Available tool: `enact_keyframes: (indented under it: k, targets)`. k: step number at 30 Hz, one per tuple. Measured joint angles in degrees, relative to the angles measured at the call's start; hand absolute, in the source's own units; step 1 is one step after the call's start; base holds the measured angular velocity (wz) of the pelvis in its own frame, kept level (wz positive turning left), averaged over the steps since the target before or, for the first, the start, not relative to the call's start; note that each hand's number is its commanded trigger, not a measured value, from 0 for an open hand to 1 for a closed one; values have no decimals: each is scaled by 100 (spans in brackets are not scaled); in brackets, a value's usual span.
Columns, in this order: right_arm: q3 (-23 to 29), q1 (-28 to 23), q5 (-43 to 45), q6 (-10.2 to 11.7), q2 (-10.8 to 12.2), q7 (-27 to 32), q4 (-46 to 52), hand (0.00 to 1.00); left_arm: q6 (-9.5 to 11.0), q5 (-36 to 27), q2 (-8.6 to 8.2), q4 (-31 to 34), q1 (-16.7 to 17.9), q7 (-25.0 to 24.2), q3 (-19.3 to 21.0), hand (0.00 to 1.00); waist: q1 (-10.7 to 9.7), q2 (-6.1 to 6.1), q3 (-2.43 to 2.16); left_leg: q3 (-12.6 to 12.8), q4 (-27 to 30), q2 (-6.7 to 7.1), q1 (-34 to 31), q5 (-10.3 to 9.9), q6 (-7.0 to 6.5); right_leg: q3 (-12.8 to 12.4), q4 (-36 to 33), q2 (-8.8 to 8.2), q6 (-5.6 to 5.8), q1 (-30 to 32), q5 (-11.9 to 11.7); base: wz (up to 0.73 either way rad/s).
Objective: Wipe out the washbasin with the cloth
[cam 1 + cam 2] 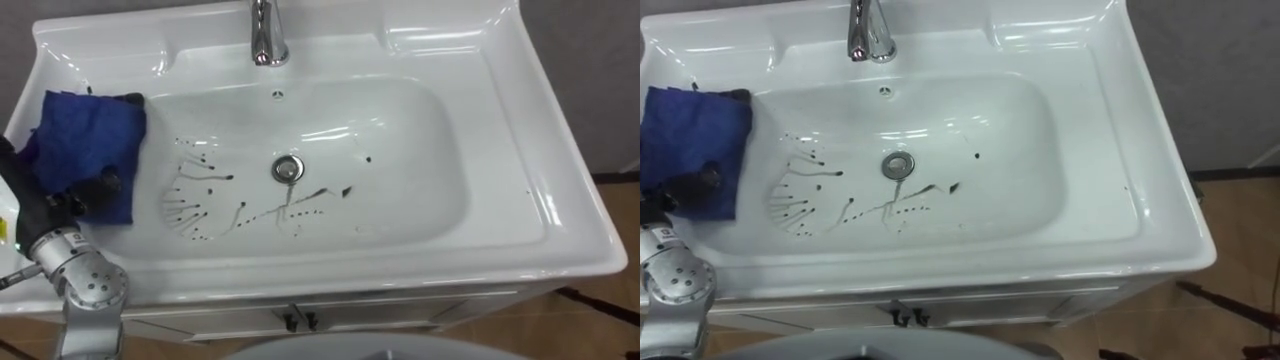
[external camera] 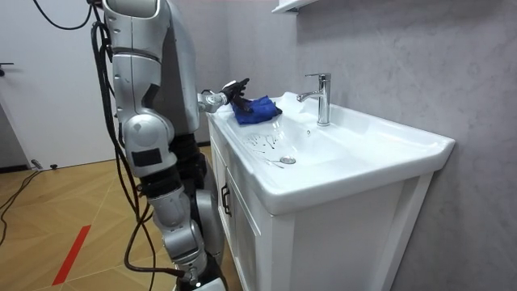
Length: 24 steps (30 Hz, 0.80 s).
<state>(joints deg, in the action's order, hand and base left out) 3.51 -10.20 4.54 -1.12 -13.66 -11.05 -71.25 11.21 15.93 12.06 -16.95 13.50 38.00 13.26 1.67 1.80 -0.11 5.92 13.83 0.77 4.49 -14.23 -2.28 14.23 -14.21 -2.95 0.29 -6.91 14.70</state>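
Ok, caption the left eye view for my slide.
Left hand grips blue cloth at the basin left edge; dark streaks lie beside the drain.

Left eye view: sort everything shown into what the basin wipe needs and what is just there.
Job: basin; dark streaks in it; blue cloth, pinched in the left hand at the basin's left edge.
Just there: tap; drain; white cabinet; wooden floor.

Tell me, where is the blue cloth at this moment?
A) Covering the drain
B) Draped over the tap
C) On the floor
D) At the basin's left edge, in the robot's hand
D: the blue cloth sits at the left edge of the basin, gripped by the left hand, clear of the dark streaks.
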Motion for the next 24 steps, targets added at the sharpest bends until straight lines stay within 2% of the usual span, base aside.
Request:
enact_keyframes:
  k: [4,8,11,16,18,22,23,24]
  targets:
    - [-5,-3,1,-33,1,-8,1,0,-22,-3,0,-15,1,-18,-2,0,-2,-35,-3,-1,7,-4,12,-1,0,0,-48,-2,1,7,1,0]
    - [-4,-1,-95,-151,0,-7,-2,0,-137,1,1,-376,-8,-121,-4,0,-19,-45,11,3,37,-4,18,-1,0,2,-41,-1,0,-10,1,0]
    - [-3,-44,-132,-155,2,27,-7,0,-161,105,2,-521,-11,-157,-8,0,-37,-68,25,5,33,-5,13,-1,1,-7,-45,2,0,-6,1,0]
    - [8,-106,-137,-158,2,97,4,0,-156,286,10,-696,3,-190,-2,0,-50,-48,12,24,-20,-5,32,1,3,-33,-52,4,-1,-4,1,-2]
    - [13,-118,-174,-167,2,103,5,0,-89,435,37,-855,7,-214,8,0,-13,-41,7,49,-28,-7,42,5,8,-64,-32,11,-6,-3,4,-4]
    - [26,-117,-165,-228,-2,93,5,0,-80,466,49,-939,56,-225,43,0,25,-31,-10,146,-30,-8,123,14,20,-138,36,19,-25,-21,15,-11]
    - [26,-118,-168,-228,-2,84,6,0,-80,483,49,-944,80,-238,67,10,22,-31,-17,158,-30,-9,126,16,24,-146,41,21,-26,-22,16,-5]
    - [31,-121,-167,-229,-2,73,6,0,-80,503,48,-952,84,-256,82,89,18,-34,-24,154,-27,-8,127,19,28,-144,51,23,-29,-22,14,0]
